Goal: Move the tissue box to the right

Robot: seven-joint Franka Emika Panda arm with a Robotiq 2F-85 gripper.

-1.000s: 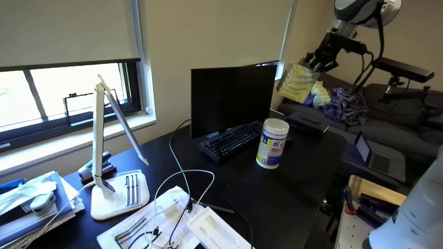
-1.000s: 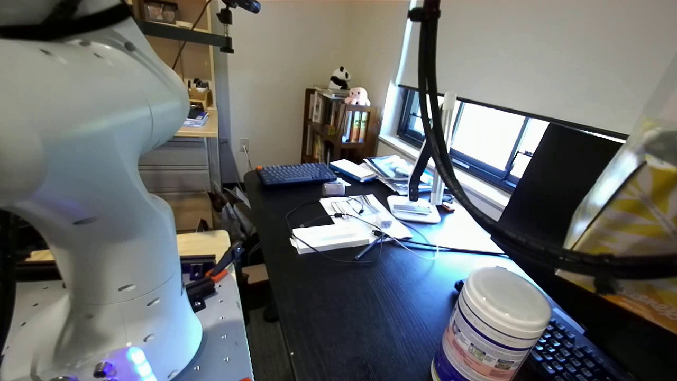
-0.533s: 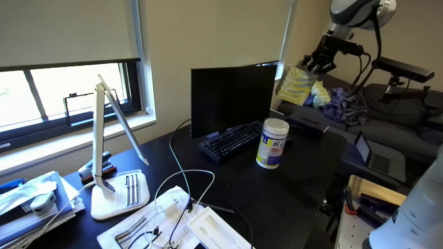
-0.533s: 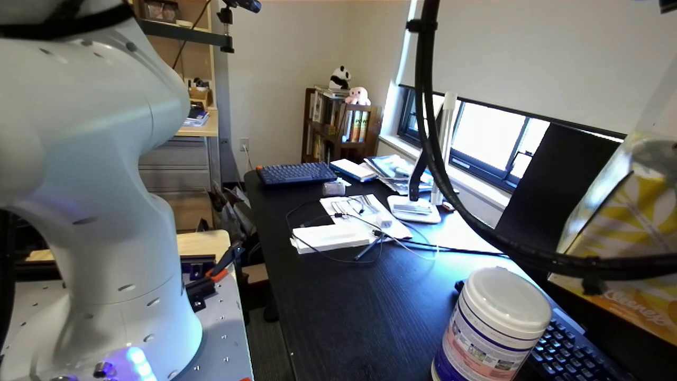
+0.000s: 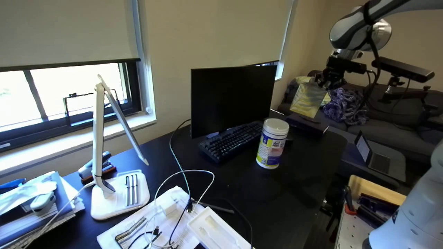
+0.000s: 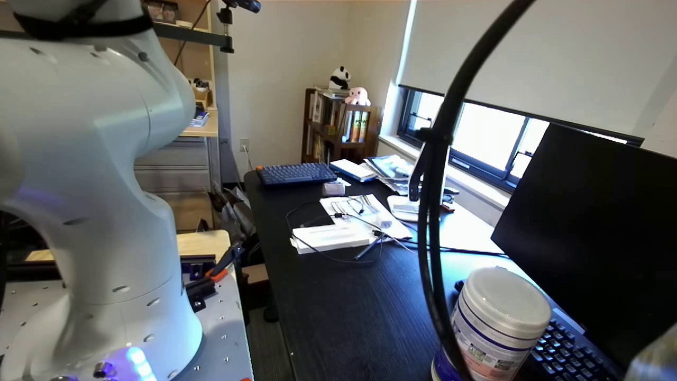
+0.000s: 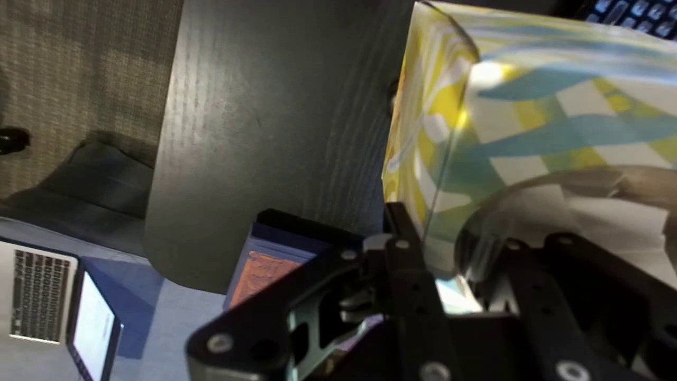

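Observation:
The tissue box (image 5: 308, 99) is pale with a yellow and blue-grey leaf pattern. It hangs tilted in the air above the desk's far end in an exterior view. My gripper (image 5: 322, 84) is shut on its wall near the upper edge. In the wrist view the tissue box (image 7: 534, 106) fills the upper right, its oval opening and white tissue (image 7: 613, 211) facing me. There my gripper (image 7: 447, 238) has one finger outside the wall and the other inside the opening, partly hidden. A blurred pale corner at the lower right of an exterior view is likely the tissue box (image 6: 656, 360).
A white canister (image 5: 273, 143) stands on the black desk (image 5: 277, 200), beside the keyboard (image 5: 232, 140) and monitor (image 5: 235, 100). A dark flat box (image 5: 306, 123) lies under the tissue box. A lamp (image 5: 98, 138) stands nearer the window. The arm's cable (image 6: 433, 222) hangs before the canister.
My gripper and the held tissue box have moved lower and to the right in an exterior view. In an exterior view the box has almost left the frame at the lower right, uncovering the monitor.

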